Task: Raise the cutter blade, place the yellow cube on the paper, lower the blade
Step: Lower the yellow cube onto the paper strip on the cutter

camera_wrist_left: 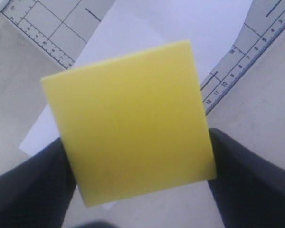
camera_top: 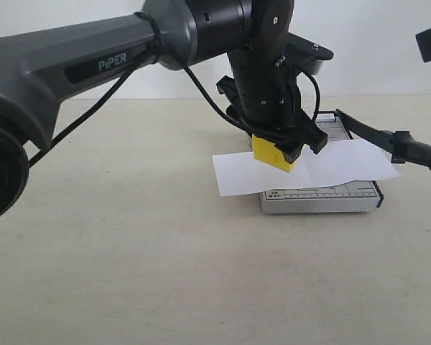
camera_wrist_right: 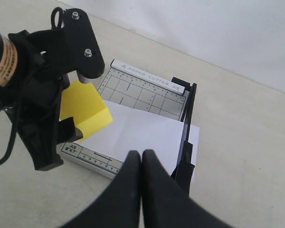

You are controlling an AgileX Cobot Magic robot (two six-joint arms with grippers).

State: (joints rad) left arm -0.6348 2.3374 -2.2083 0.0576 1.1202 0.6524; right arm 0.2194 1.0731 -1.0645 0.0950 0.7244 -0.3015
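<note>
1. While the yellow cube (camera_top: 271, 154) is gripped between the two fingers of the left hand (camera_top: 280, 152), it is held tilted over the paper (camera_top: 237, 174); whether its lowest corner touches the sheet cannot be told.
2. The fingers of the left hand are spread to the cube's width and are pressed against two opposite faces.
3. The right hand (camera_wrist_right: 141, 159) is fully closed, with its fingertips pressed together and nothing held; it is positioned up off the desk (camera_top: 129, 259), apart from the cutter.
4. The cutter blade (camera_top: 388, 136) is raised off the grey cutter board (camera_top: 323, 199), and its thick handle end is carried out past the board's right edge in the exterior view.
5. The paper is laid across the board beneath the raised blade, slightly wavy, and both of its ends are left overhanging the board's sides.
6. The board is set flat on the beige desk.
</note>
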